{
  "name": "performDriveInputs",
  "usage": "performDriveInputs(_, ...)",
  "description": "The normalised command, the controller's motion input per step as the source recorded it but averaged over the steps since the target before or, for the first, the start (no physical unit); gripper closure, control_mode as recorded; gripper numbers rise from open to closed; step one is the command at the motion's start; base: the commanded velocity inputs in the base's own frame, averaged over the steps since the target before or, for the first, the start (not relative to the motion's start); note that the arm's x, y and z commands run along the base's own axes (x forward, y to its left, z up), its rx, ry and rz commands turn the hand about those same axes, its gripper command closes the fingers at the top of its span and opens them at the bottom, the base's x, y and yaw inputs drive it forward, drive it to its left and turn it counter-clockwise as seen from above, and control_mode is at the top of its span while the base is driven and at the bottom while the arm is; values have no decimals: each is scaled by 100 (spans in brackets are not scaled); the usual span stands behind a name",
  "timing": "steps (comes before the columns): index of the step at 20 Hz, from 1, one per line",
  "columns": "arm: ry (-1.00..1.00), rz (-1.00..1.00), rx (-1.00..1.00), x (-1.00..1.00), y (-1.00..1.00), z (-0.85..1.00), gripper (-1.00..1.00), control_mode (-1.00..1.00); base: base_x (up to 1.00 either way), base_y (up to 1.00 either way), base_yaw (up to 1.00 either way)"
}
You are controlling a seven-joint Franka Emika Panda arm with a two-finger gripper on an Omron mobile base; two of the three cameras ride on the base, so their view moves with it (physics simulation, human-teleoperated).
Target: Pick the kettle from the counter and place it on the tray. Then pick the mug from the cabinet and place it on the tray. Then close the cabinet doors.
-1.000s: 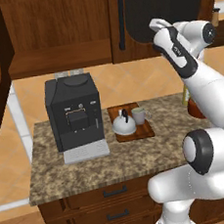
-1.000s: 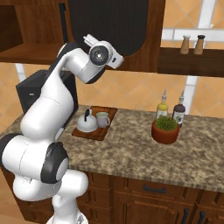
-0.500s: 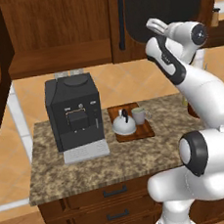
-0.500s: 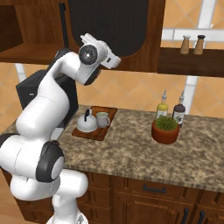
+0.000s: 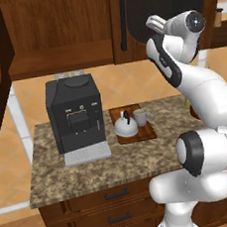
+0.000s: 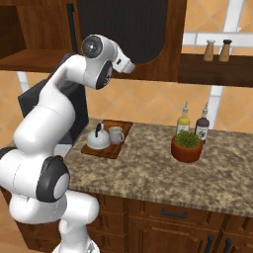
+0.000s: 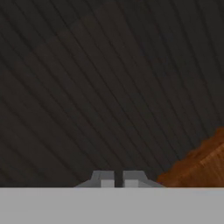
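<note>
Silver-white kettle [image 5: 124,126] (black handle), reddish-brown tray [image 5: 150,131], speckled brown-grey counter [image 5: 92,170]

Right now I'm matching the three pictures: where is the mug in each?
Left base view: the mug stands on the tray, right of the kettle, picture centre.
Right base view: centre-left, again right of the kettle.
Hand view: not in it; a dark mesh door panel.
Shared landmark: the kettle.
</note>
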Motion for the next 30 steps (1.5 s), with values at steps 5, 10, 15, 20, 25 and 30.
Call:
performDriveInputs(5,1,0,0,73,11,-8,100,-100,0,0,0)
performDriveInputs(10,-19,1,0,1,31,-5,100,-100,0,0,0)
performDriveInputs(15,-40,1,-1,-46,54,-21,100,-100,0,0,0)
performDriveInputs(20,-12,0,-4,-95,39,-14,100,-100,0,0,0)
performDriveInputs(25,8,0,-7,-99,40,-5,100,-100,0,0,0)
performDriveInputs(30,27,7,-16,-61,49,-47,100,-100,0,0,0)
